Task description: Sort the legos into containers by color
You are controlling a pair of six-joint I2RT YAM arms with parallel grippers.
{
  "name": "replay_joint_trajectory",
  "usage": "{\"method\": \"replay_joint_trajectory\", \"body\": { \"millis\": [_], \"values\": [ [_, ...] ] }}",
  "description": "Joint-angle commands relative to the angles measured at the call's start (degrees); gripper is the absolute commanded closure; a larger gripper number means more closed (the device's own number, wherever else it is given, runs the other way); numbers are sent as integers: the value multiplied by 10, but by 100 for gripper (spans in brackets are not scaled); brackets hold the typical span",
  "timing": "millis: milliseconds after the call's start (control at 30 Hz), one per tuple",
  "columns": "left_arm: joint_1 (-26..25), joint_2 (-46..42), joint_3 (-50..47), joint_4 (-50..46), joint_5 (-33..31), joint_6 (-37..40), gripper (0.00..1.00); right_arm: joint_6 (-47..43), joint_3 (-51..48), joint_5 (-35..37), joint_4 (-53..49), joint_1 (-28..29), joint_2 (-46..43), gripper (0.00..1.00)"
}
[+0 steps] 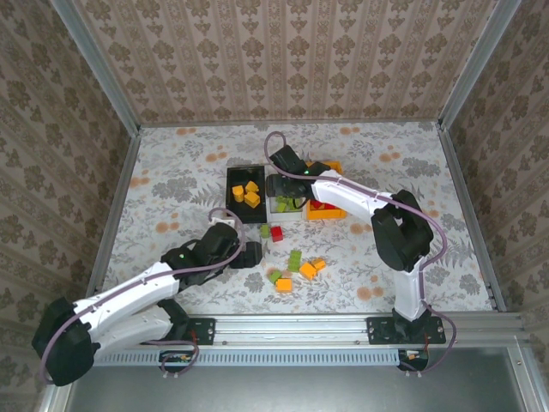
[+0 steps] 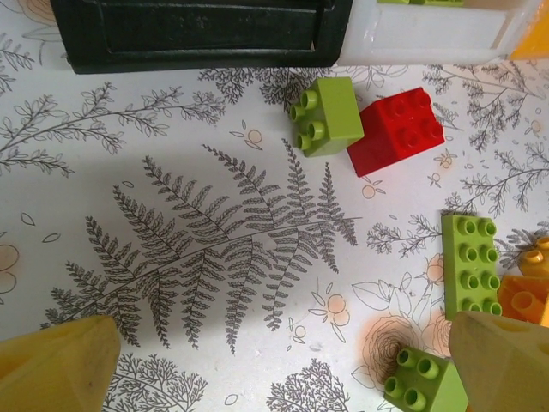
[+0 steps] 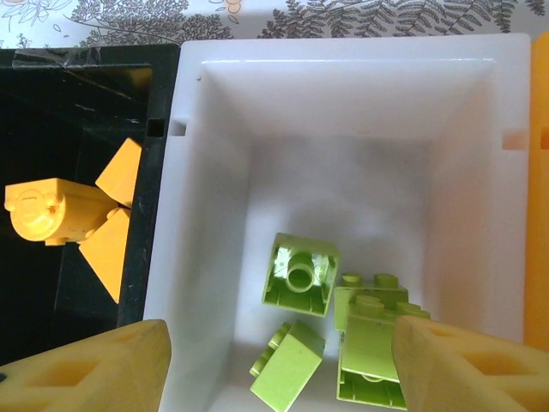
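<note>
1. Over the white bin [image 3: 343, 77], the right gripper [image 3: 281, 333] hangs with its jaws spread wide; nothing is held between its yellow foam fingers [image 3: 94, 369].
2. Inside the white bin, directly beneath that gripper, lie the lime green bricks [image 3: 300, 273]: one with its hollow underside up, the others clustered just beside it.
3. Joined to one side wall of the white bin is the black bin [image 3: 77, 112], which holds orange-yellow bricks [image 3: 51, 210].
4. Joined to the opposite wall of the white bin is the orange bin [image 3: 540, 172]. In the top view the right arm crosses it, but red bricks can be seen inside.
5. On the arm-base side of the white bin [image 2: 429, 43], the left gripper [image 2: 283, 343] is fully open and empty over the patterned table [image 2: 171, 215].
6. Just outside the white bin's wall on the same side, a green brick [image 2: 326, 116] and a red brick [image 2: 396, 130] sit on the table, touching.
7. Farther from the white bin, by the left gripper's finger, lie a long green brick [image 2: 470, 264], a small green brick [image 2: 425, 382] and an orange brick [image 2: 527, 296].
</note>
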Motion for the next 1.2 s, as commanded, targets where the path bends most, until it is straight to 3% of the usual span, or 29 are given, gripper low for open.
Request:
{"method": "replay_joint_trajectory", "body": {
  "millis": [0,300,567,967,1167],
  "values": [
    [4,16,27,24,19,24,0,-3,-2,-13,-6,-2,-40,29],
    [-7,158,89,86,52,52,1,11,-143,-11,21,5,-194,28],
    [-42,287,169,101,9,44,20,30,-252,7,29,-5,-300,27],
    [-67,379,255,47,-75,55,36,32,-315,13,31,-25,-376,27],
    [-69,407,268,56,-56,60,36,31,-333,14,26,-40,-410,26]
  ]
}}
